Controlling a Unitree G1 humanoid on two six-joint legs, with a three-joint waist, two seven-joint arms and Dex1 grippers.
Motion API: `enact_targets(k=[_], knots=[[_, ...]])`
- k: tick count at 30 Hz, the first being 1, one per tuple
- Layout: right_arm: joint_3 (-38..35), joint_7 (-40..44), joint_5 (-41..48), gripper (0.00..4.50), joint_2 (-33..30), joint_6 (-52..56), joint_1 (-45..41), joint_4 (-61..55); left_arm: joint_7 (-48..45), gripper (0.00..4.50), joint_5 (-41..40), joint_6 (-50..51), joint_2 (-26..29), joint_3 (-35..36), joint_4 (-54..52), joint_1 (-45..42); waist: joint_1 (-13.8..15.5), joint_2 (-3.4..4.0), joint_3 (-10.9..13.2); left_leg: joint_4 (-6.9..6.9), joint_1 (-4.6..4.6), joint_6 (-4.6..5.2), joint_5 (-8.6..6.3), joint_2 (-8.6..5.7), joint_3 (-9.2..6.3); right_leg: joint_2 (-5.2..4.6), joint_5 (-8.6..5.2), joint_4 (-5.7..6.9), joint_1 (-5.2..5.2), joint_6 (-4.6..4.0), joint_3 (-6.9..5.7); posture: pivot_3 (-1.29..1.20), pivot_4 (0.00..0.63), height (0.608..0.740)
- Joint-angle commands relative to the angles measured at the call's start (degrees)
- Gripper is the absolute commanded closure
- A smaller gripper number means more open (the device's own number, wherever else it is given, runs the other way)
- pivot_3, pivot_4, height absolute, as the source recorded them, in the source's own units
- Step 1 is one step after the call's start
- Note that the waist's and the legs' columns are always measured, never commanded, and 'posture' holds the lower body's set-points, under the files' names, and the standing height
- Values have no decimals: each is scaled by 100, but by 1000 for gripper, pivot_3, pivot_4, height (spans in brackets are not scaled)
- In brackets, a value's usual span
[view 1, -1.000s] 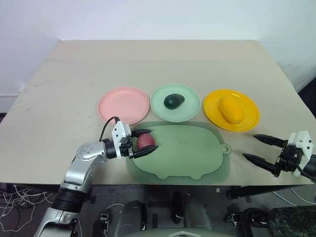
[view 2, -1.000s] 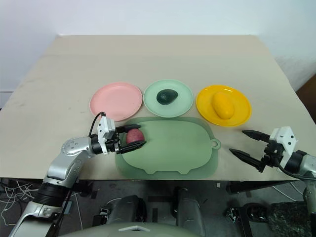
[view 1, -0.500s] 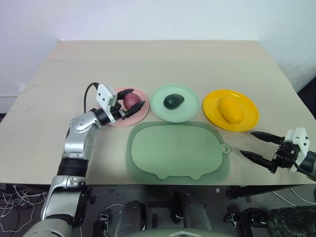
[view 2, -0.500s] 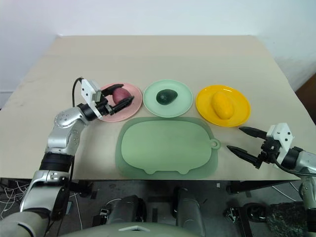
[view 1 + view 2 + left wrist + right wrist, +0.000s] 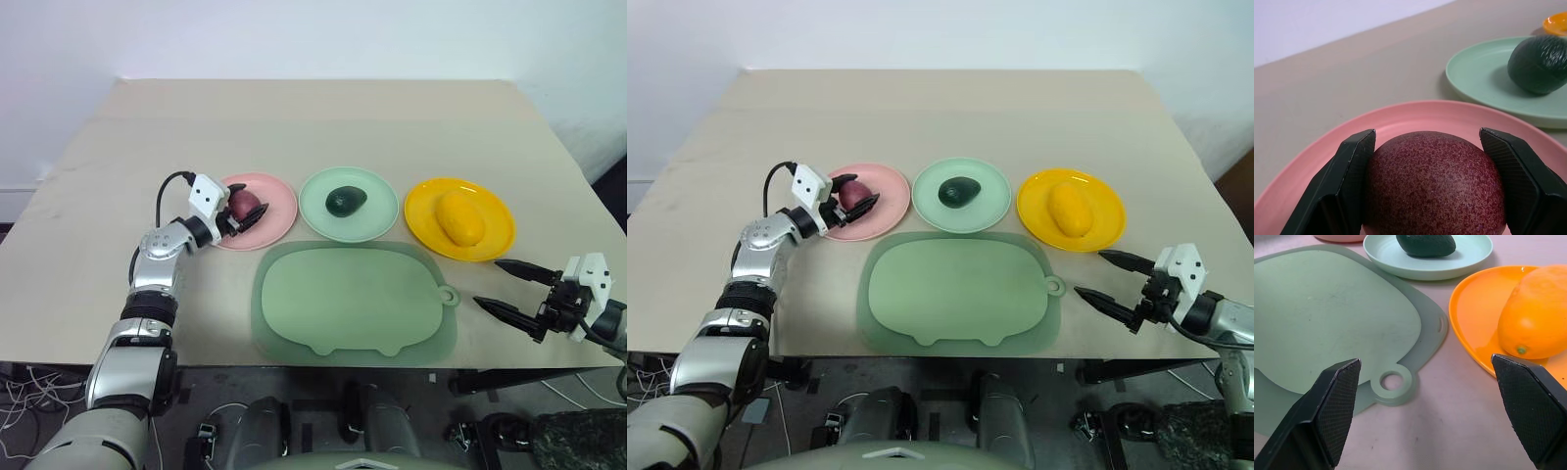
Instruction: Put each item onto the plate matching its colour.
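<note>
The reddish-purple fruit [image 5: 1435, 181] rests on the pink plate [image 5: 277, 211]. My left gripper [image 5: 247, 206] reaches in from the plate's left edge, and its two black fingers [image 5: 1352, 171] lie against the fruit on both sides. The dark green avocado [image 5: 345, 201] lies on the mint green plate [image 5: 380, 217]. On the yellow-orange plate [image 5: 493, 233] lies the yellow mango [image 5: 458, 216]. Near the table's front right corner my right gripper [image 5: 488, 282] stands open and holds nothing, pointing toward the mat.
A large sage-green mat [image 5: 353, 304] with a ring tab [image 5: 448, 295] lies bare in front of the three plates, close to the table's front edge. Bare tabletop [image 5: 313, 127] stretches behind the plates.
My left gripper carried the reddish-purple fruit from the mat's left edge up and back to the pink plate and lowered it onto it. The right gripper stayed in place.
</note>
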Motion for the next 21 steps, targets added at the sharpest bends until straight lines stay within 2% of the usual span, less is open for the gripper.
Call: enact_targets(k=[1, 6, 11, 17, 21], knots=[[-150, -28, 79, 0, -2, -85, 11, -148, -78, 104, -104, -59, 36, 154, -98, -187, 1, 0, 0, 0, 0, 0, 0, 0, 0, 0, 0, 0, 0, 0, 0, 0, 150, 737], [-86, -48, 68, 0, 18, -107, -59, -98, -258, 43, -347, -188, 17, 312, -363, -143, 1, 0, 0, 0, 0, 0, 0, 0, 0, 0, 0, 1, 0, 0, 0, 0, 150, 737], [-48, -55, 59, 0, 53, -131, -81, -93, -584, 43, -925, 399, 176, 588, -1355, 41, 0, -1, 1, 1, -1, -2, 1, 0, -1, -1, 0, 2, -1, 0, 0, 0, 150, 737], [-73, -15, 65, 0, 61, -199, -98, 12, -1015, 43, -1613, 1044, 637, 882, -3132, 862, -15, 2, -1, -2, 11, -20, 11, 3, 2, 1, 0, 10, -1, 0, 5, 0, 150, 737], [-294, 67, 126, 0, -10, -305, -19, 157, -1384, 43, -2146, 1553, 1324, 1513, -4000, 1994, -39, 2, 0, -8, 16, -23, 12, 5, 0, 2, -1, 10, 0, -1, 12, 0, 150, 737]])
